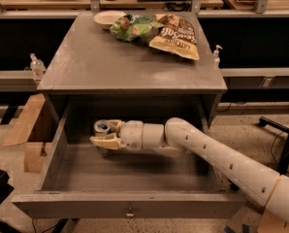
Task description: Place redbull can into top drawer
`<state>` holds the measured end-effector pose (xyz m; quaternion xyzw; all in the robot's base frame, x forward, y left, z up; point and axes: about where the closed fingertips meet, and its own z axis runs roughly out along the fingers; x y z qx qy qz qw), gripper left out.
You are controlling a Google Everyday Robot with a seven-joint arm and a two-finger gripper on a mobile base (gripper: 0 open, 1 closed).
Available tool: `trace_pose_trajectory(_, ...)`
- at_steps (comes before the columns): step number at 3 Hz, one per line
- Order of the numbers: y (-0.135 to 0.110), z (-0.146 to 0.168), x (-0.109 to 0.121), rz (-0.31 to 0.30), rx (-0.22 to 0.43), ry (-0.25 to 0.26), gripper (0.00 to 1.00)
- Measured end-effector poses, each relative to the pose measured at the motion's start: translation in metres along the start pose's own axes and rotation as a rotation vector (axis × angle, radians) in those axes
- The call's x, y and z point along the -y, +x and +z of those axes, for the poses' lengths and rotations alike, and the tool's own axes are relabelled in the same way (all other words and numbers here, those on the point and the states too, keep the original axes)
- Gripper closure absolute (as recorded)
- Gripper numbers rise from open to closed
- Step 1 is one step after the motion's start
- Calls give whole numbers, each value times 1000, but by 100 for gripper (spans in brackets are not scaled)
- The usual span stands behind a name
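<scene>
Now | gripper (104, 134) inside open top drawer (130, 205) | fingers (105, 142) opening around upright redbull can (102, 127) | snack bags (176, 30) on counter (110, 62)

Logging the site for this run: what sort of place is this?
Likely a lab or workshop: cable-strewn benches behind the grey table, speckled hard floor. The end effector is inside the open top drawer, at the redbull can.

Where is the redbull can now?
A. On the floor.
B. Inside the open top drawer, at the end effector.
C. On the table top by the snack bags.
B: the redbull can stands at the end effector inside the open top drawer.
</scene>
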<state>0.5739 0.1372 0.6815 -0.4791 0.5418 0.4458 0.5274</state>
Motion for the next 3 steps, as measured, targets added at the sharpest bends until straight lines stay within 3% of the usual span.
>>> trace_pose_trajectory(1,-1,2,-1,0,1,-4,5)
trace_pose_trajectory(3,-1,3,-2,0,1,-6,0)
